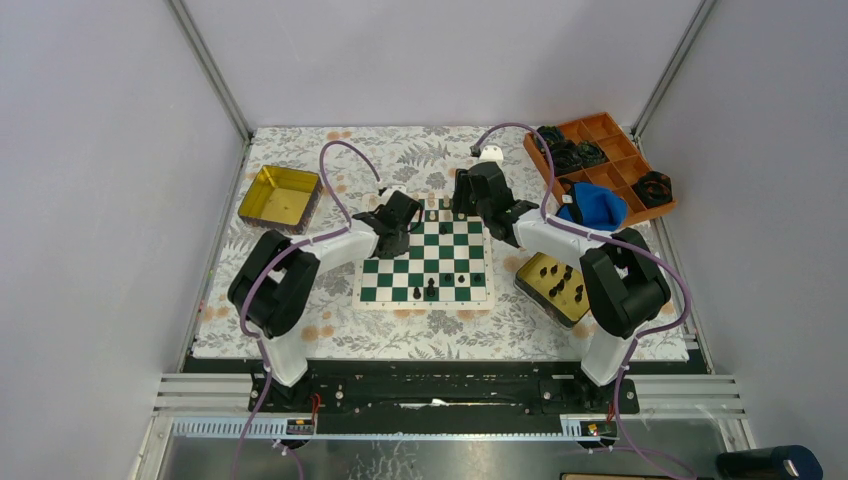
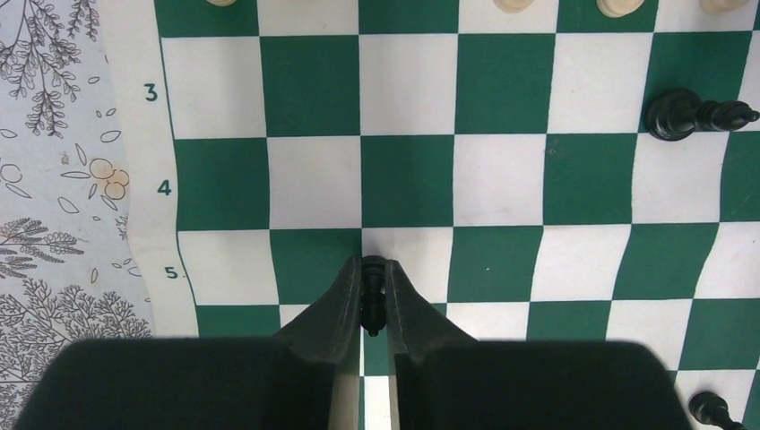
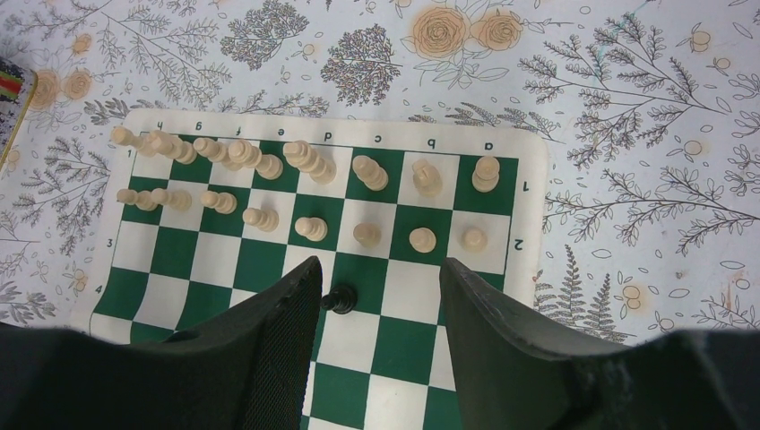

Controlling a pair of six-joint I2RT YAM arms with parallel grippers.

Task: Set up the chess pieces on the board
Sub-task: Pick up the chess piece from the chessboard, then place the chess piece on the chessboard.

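The green-and-white board (image 1: 372, 292) lies mid-table. Cream pieces (image 3: 305, 161) stand in two rows along its far edge. My left gripper (image 2: 374, 269) is shut on a small black chess piece (image 2: 374, 300) and holds it just above the board (image 2: 502, 179), near rank 5. My right gripper (image 3: 378, 269) is open and empty above the board (image 3: 394, 340). A black piece (image 3: 340, 300) stands close beside its left finger. A few black pieces (image 1: 431, 290) stand on the near half. A taller black piece (image 2: 697, 115) shows in the left wrist view.
An empty gold tin (image 1: 278, 195) sits at the left. A second gold tin (image 1: 536, 292) at the right holds several black pieces. An orange divided tray (image 1: 610, 160) with black rings and a blue object (image 1: 590, 207) stands at the back right.
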